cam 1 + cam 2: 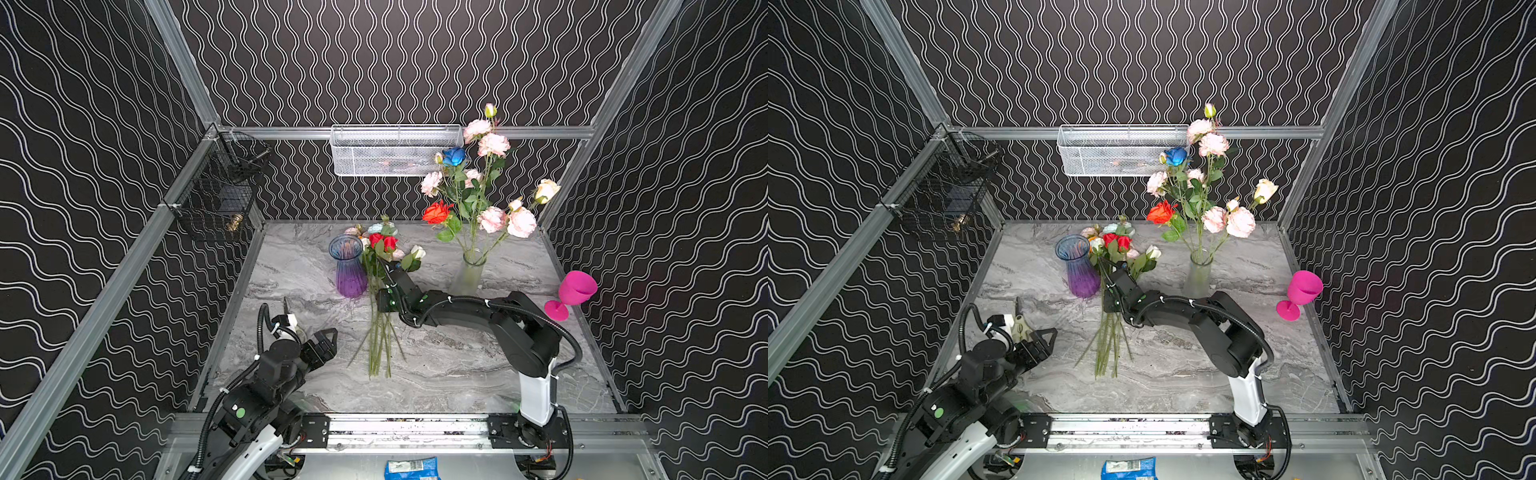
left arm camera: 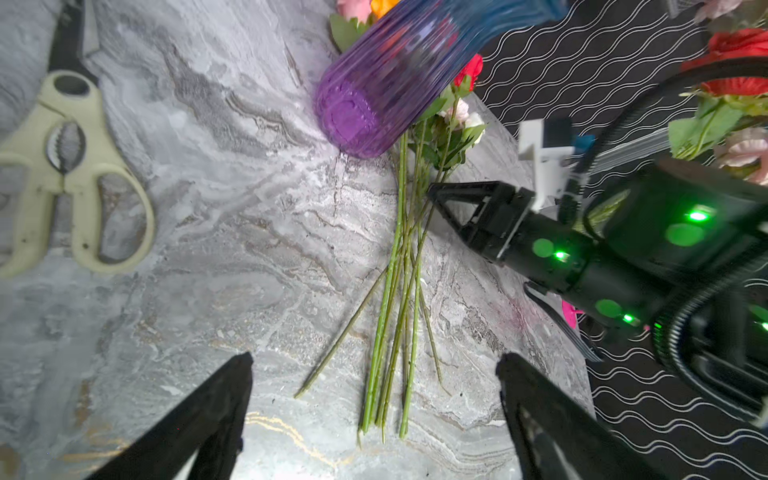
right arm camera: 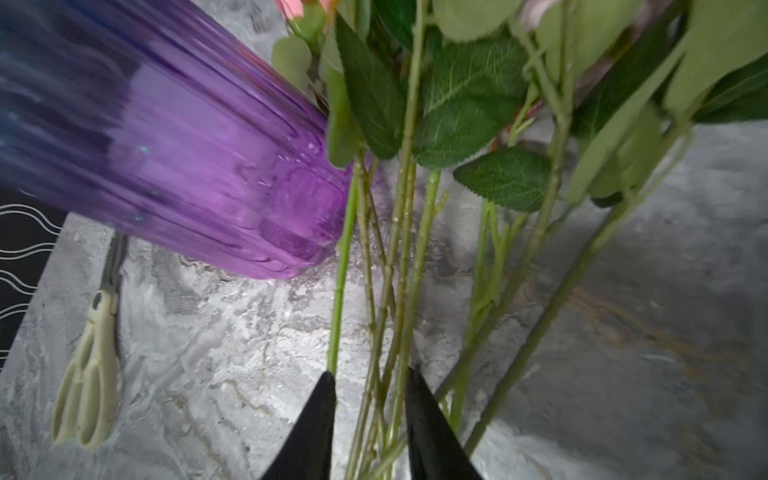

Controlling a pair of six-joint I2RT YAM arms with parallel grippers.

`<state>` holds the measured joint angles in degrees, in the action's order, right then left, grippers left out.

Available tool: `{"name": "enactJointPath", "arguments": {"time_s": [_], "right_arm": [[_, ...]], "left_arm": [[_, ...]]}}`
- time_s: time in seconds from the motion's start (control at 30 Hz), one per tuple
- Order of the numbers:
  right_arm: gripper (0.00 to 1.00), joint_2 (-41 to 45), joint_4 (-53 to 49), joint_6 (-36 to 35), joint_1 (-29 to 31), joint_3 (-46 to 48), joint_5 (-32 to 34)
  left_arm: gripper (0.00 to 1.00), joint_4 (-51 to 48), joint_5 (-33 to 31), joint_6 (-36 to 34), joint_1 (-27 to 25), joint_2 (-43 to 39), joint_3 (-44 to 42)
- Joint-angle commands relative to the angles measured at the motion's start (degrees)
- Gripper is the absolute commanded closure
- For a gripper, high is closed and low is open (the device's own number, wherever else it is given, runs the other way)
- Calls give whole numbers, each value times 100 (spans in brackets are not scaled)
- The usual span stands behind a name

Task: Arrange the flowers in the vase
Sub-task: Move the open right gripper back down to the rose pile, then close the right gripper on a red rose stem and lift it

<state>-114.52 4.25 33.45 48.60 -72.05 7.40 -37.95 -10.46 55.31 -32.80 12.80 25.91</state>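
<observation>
desk [image 1: 457, 365], grey marble. loose flowers [image 1: 379, 340] lie flat mid-desk in a bundle, cut stem ends toward the near edge, red, white and pale blooms toward the back. purple vase [image 1: 348, 266] stands upright and empty just beside the bundle's left, its base close against the stems in both wrist views.

clear vase [image 1: 469, 274] stands back right, well apart from the bundle, holding standing flowers [image 1: 473, 195]: pink, blue, red-orange and cream blooms.

right gripper [image 3: 370, 378] reaches across the middle over the bundle, jaws narrow, several stems running between the fingertips; cannot tell whether it pinches them.

left gripper [image 2: 374, 359] hangs near left, jaws wide, holding nothing.

scissors [image 2: 70, 166] lie on the desk's left side. pink goblet [image 1: 575, 291] stands upright at the right edge.
</observation>
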Motion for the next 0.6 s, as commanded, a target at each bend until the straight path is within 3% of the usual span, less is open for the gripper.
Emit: {"name": "enactJointPath", "arguments": {"time_s": [0.0, 0.27, 0.57], "right_arm": [[72, -208, 143, 196, -82, -221, -216], [76, -446, -55, 286, -226, -537, -502], [86, -633, 24, 447, -262, -611, -825]], "left_arm": [[5, -293, -203, 13, 1, -138, 29], [5, -505, -251, 19, -4, -685, -8], [4, -485, -279, -47, 1, -621, 142]]}}
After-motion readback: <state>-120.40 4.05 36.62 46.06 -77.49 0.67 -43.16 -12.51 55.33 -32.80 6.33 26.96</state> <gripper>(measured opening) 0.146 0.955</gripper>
